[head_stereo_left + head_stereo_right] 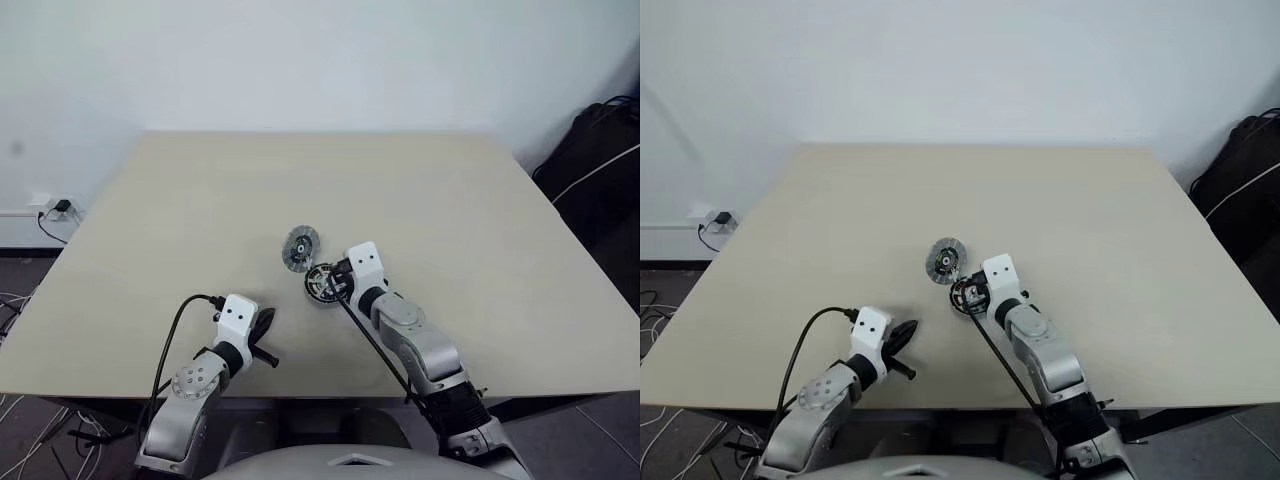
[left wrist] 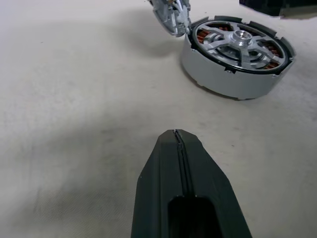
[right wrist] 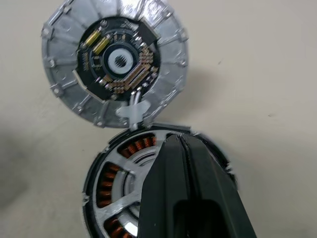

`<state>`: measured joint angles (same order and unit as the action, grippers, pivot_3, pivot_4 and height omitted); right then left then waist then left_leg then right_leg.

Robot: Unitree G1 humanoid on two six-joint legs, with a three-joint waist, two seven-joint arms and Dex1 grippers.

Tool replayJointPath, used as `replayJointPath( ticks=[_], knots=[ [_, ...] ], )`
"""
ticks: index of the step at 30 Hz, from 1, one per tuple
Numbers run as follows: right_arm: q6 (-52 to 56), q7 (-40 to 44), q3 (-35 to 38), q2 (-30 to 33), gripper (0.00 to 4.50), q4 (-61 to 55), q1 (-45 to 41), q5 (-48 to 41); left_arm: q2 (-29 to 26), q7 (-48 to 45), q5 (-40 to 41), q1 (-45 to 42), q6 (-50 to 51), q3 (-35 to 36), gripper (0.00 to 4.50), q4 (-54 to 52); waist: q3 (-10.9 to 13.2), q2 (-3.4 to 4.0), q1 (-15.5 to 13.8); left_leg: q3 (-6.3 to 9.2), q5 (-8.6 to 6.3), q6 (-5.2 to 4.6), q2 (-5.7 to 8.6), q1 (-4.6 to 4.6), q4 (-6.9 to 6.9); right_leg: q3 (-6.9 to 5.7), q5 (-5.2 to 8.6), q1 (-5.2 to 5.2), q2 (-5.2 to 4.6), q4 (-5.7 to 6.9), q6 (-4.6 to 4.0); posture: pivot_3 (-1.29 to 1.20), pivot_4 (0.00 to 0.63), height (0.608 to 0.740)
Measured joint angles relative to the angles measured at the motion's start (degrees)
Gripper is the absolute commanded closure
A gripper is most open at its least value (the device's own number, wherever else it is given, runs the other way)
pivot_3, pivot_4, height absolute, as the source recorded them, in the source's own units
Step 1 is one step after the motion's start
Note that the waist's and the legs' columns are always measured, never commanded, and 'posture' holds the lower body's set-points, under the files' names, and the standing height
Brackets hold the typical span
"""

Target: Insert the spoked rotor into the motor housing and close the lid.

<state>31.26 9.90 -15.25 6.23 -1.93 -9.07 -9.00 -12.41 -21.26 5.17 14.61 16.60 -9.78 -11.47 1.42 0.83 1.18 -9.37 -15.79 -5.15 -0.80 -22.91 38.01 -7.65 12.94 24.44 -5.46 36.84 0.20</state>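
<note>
near the worktop's [image 1: 150, 220] front edge the left end effector [image 1: 264, 330] hovers clenched and empty; further right the lid [image 1: 300, 247] leans tilted against the motor housing [image 1: 320, 283], spoked rotor [image 2: 241, 42] already seated inside, right end effector [image 3: 181, 144] clenched empty above it; lid looks rigid, light and slippery, best pinched across its rim

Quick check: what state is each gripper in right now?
Left gripper: closed, holding nothing, above bare table.
Right gripper: closed, empty, over the motor housing with the spoked rotor inside.
</note>
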Motion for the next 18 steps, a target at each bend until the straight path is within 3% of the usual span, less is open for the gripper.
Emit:
replayJointPath(
  ticks=[12, 15, 18],
  knots=[
    [8.44, 4.52, -1.73, 1.9, 4.47, 1.53, -4.26, 3.08, 0.81, 0.29, -0.01, 0.29, -0.67, 0.11, 4.5, 0.0, -0.34, -0.31, 0.11, 0.01, 0.01, 0.02, -0.01, 0.17, 0.02, 0.0, 0.01, -0.13, -0.04, 0.02, -0.02, 0.0, 0.0, 0.74],
    [8.91, 9.49, -3.58, 7.3, 4.47, -1.02, -5.87, 3.61, 0.88, 0.28, -0.01, 0.25, -0.81, 0.13, 4.5, 0.04, -0.24, -0.21, 0.07, 0.0, 0.0, 0.0, 0.06, 0.08, 0.04, 0.01, -0.01, -0.06, -0.1, 0.0, 0.01, 0.0, 0.0, 0.74],
    [7.92, 18.25, -6.95, 15.79, 3.88, -5.97, -10.03, 4.47, 0.96, 0.26, -0.01, 0.01, -0.9, 0.16, 4.5, 0.21, -0.23, -0.23, 0.03, 0.03, -0.03, -0.04, 0.05, 0.06, 0.06, -0.02, -0.01, -0.05, -0.08, 0.0, -0.02, 0.0, 0.0, 0.74]
  ],
)
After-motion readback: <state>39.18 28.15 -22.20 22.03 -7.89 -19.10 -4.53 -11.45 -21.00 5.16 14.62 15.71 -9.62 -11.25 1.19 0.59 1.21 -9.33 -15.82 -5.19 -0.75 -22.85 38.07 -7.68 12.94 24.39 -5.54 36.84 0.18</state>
